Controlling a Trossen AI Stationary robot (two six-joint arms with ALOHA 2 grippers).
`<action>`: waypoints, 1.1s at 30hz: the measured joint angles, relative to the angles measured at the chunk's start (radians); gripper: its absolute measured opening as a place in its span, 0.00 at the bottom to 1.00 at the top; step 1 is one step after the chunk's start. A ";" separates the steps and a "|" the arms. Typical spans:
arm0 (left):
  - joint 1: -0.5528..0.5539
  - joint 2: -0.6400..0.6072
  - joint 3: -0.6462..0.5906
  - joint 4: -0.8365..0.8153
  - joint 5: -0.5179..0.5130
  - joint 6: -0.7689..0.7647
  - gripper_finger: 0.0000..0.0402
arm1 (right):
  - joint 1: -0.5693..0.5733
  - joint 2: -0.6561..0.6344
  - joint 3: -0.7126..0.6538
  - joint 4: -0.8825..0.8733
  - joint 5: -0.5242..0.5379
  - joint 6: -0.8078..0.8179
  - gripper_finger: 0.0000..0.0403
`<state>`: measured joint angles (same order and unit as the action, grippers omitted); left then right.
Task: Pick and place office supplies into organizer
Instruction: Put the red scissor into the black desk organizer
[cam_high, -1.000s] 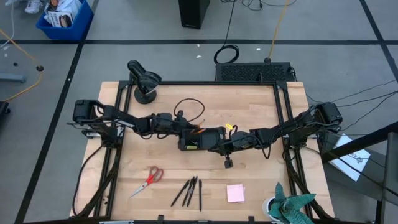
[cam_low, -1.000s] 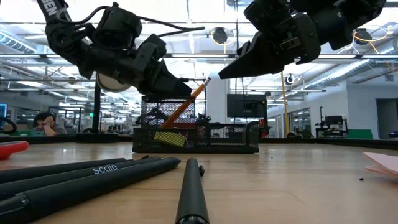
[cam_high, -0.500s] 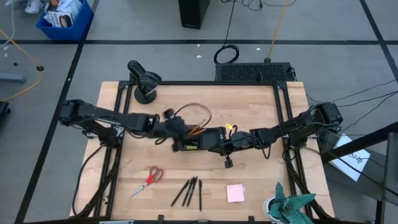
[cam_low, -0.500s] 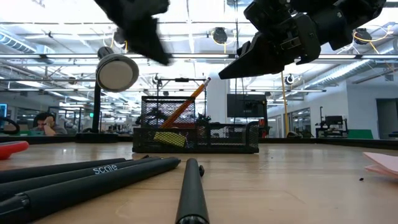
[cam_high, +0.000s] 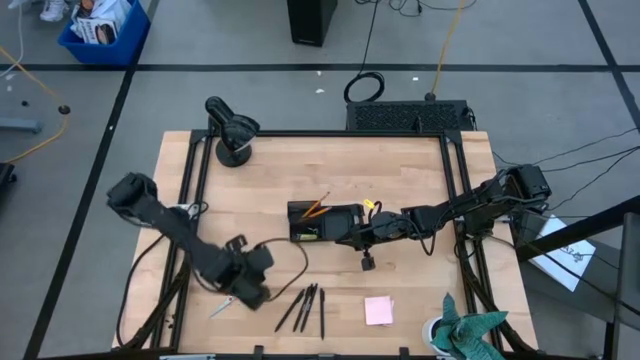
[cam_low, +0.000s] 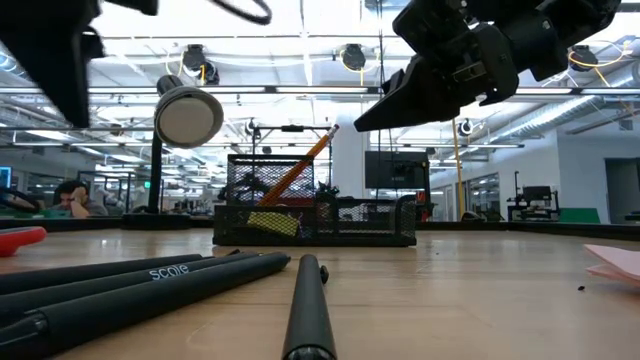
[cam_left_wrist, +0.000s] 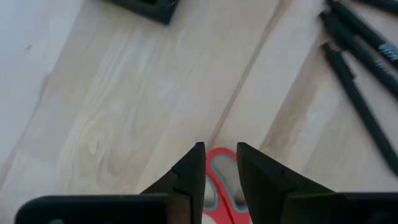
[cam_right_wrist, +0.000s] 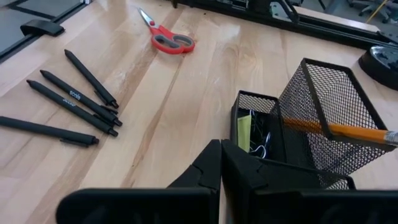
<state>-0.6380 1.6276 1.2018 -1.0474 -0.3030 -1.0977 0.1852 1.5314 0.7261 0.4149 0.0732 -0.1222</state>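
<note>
**Lining up on the scissors**

My left gripper (cam_left_wrist: 219, 163) hangs over the red-handled scissors (cam_left_wrist: 222, 191) near the front left of the tabletop (cam_high: 400, 165), its fingers (cam_left_wrist: 189, 174) spread only a little, with a red handle loop showing in the gap between them. Nothing is pinched yet. To do this well, I judge I should come straight down with one finger on each side of a handle loop or the pivot and close only once both tips are just off the wood, because the scissors lie flat and could skid or spin under a one-sided touch. The black pens (cam_high: 305, 307) lie just beside the scissors, so I would keep the approach narrow.

My right gripper (cam_right_wrist: 222, 160) waits above the organizer (cam_high: 325, 222) mid-tabletop, fingers pressed together and holding nothing. The orange pencil (cam_right_wrist: 339, 131) already leans in the mesh cup, and the pink sticky-note pad (cam_high: 379, 310) still lies near the front edge.
</note>
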 joint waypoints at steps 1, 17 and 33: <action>-0.017 0.014 0.000 -0.001 -0.023 -0.028 0.26 | 0.000 0.000 0.000 0.000 0.000 0.002 0.01; -0.035 0.152 -0.007 -0.002 0.043 0.058 0.52 | 0.000 0.000 0.000 -0.001 0.000 0.002 0.01; -0.039 0.233 -0.009 -0.006 0.032 0.336 0.52 | 0.000 0.000 -0.001 -0.007 0.000 0.006 0.01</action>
<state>-0.6768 1.8606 1.1931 -1.0531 -0.2710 -0.7619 0.1852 1.5314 0.7254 0.4080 0.0731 -0.1158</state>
